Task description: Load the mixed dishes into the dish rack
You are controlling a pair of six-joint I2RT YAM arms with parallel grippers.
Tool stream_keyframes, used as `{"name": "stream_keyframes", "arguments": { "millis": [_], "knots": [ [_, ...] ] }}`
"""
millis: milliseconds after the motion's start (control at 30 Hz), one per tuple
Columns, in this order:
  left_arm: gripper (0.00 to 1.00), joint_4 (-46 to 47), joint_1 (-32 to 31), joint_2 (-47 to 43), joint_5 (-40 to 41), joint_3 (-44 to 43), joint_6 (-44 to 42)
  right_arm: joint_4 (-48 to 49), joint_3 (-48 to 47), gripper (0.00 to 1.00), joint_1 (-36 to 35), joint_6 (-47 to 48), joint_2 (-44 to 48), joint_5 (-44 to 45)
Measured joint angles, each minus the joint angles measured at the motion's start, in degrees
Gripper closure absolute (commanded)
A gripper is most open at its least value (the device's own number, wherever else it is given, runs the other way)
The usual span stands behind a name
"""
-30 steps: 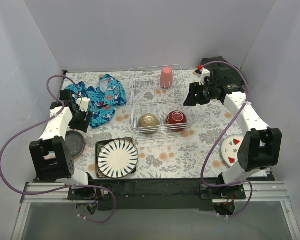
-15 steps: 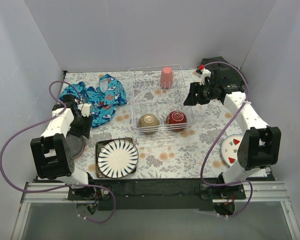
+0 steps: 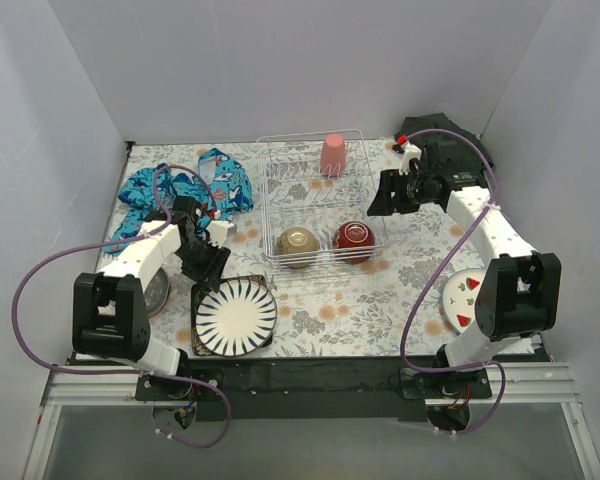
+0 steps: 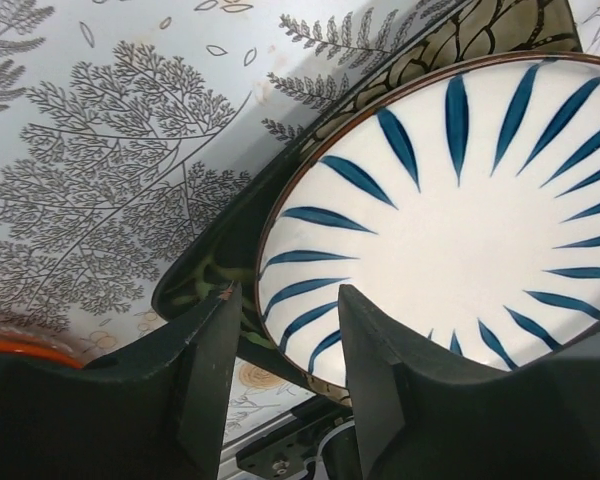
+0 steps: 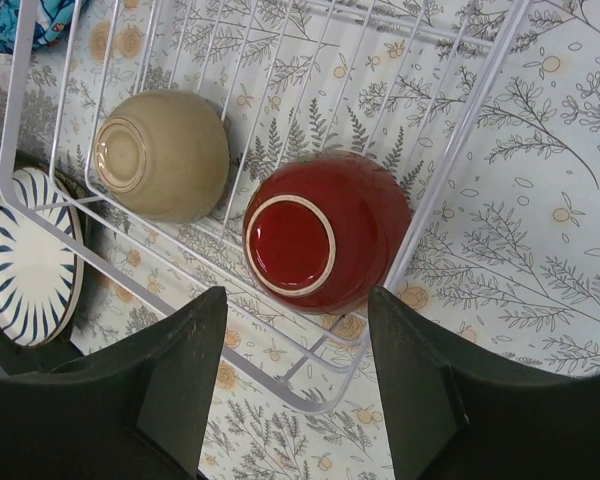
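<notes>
The white wire dish rack (image 3: 320,205) holds the pink cup (image 3: 333,155) at the back, and the cream bowl (image 3: 298,246) and dark red bowl (image 3: 353,240) at the front. The blue-striped white plate (image 3: 236,316) lies on the dark square plate (image 3: 199,292). My left gripper (image 3: 212,262) is open at their far left edge. In the left wrist view the gripper (image 4: 285,375) has the plate's rim (image 4: 280,300) between its jaws. My right gripper (image 3: 385,195) is open and empty above the rack's right side, over the red bowl (image 5: 315,235). The watermelon-print plate (image 3: 465,292) lies at the right.
The orange plate (image 3: 158,292) with a dark dish on it lies left of the square plate, partly under my left arm. The blue patterned cloth (image 3: 185,190) lies at the back left. A dark cloth (image 3: 450,140) sits at the back right corner.
My left gripper has moved right and toward the near edge, from beside the blue cloth to the striped plate's far left rim. The right arm has hardly moved.
</notes>
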State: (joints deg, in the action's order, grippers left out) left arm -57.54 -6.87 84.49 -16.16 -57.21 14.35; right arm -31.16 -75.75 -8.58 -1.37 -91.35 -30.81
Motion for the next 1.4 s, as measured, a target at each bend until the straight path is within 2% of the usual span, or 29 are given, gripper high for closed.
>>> {"name": "stream_keyframes", "arguments": {
  "millis": [467,567,600,833,1233,1400],
  "knots": [
    [0.63,2.1,-0.1,5.4,-1.2,2.9,-0.2,0.0,4.3,0.34,0.3,0.1,4.6,1.9],
    [0.69,2.5,-0.1,6.1,-1.1,3.0,-0.2,0.0,4.3,0.34,0.3,0.1,4.8,2.3],
    [0.76,2.5,-0.1,6.1,-1.0,3.0,-0.2,0.0,4.3,0.34,0.3,0.1,4.8,2.4],
    [0.96,3.1,0.0,6.9,-0.8,3.1,-0.5,0.0,4.3,0.34,0.4,0.3,4.8,2.9],
    [1.0,2.6,-0.1,6.5,-1.1,3.1,-1.1,-0.4,-0.3,0.34,0.3,2.4,1.3,1.4],
    [1.0,2.2,-0.1,3.3,-1.5,2.5,-2.0,-0.4,-3.0,0.34,-1.5,3.9,0.7,-0.8]
  ]
}}
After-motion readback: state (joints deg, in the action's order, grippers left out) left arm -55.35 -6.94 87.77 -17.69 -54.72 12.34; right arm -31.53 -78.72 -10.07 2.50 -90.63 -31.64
